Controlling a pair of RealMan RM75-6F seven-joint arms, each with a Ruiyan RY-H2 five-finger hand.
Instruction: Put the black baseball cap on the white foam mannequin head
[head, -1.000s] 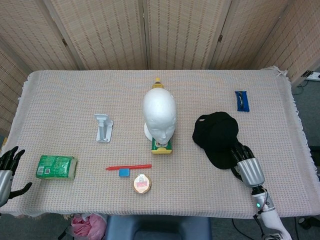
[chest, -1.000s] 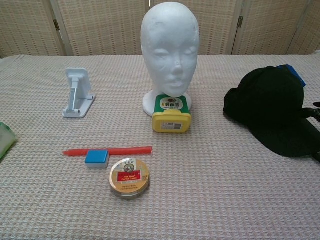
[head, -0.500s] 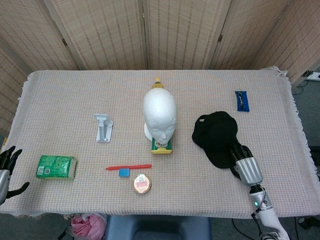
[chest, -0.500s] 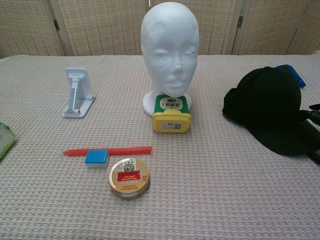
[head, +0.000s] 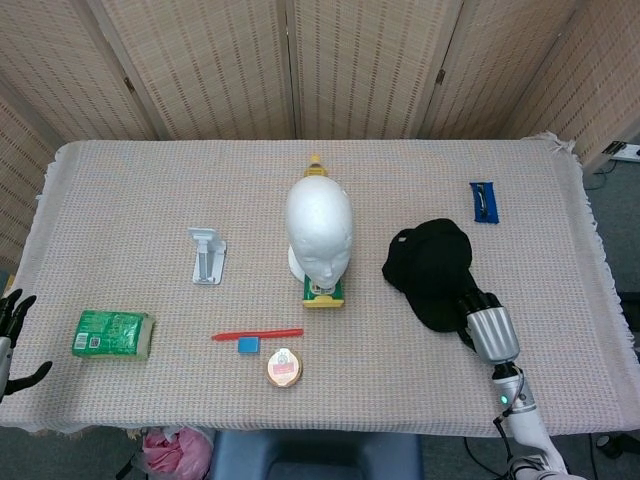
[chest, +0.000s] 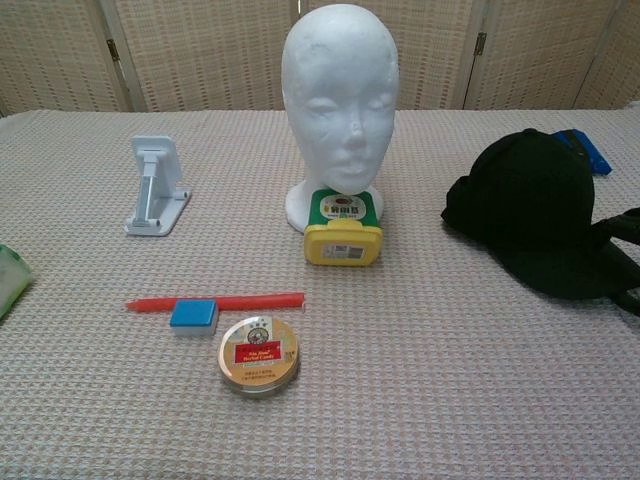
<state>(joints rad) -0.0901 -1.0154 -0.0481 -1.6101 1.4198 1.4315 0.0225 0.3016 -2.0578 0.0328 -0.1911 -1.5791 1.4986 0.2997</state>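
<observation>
The white foam mannequin head (head: 318, 228) (chest: 340, 95) stands upright at the table's middle, facing me. To its right the black baseball cap (head: 430, 265) (chest: 530, 205) lies on the cloth, brim toward the front edge. My right hand (head: 485, 325) (chest: 622, 262) is at the brim, its dark fingers closed over the brim's edge. At the far left table edge my left hand (head: 10, 335) hangs with fingers apart, holding nothing.
A yellow-and-green bottle (head: 324, 290) lies against the mannequin's base. A white phone stand (head: 207, 256), green packet (head: 113, 333), red pen (head: 257, 334), blue eraser (head: 248, 345) and round tin (head: 284, 367) sit left and front. A blue item (head: 484, 201) lies back right.
The cap has slid slightly left and away from the front edge with my right hand on its brim. My left hand has drawn further off the left edge.
</observation>
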